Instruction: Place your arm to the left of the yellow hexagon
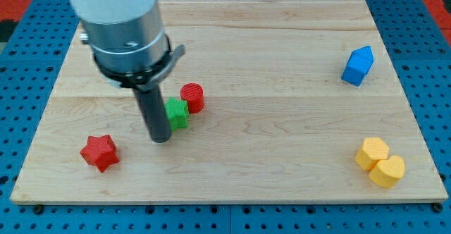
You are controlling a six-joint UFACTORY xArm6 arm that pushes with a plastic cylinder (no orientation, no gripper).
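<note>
The yellow hexagon [371, 153] lies near the board's lower right corner, touching a second yellow block [387, 171], rounded like a heart, just below and right of it. My tip [161, 139] rests on the board in the left half, far to the left of the yellow hexagon. The tip stands right beside a green block [177, 113], at its lower left. A red cylinder [192, 97] sits just up and right of the green block.
A red star [99, 152] lies near the lower left, left of my tip. A blue cube and a blue triangle touching it sit at the upper right. The wooden board [282, 177] lies on a blue perforated table.
</note>
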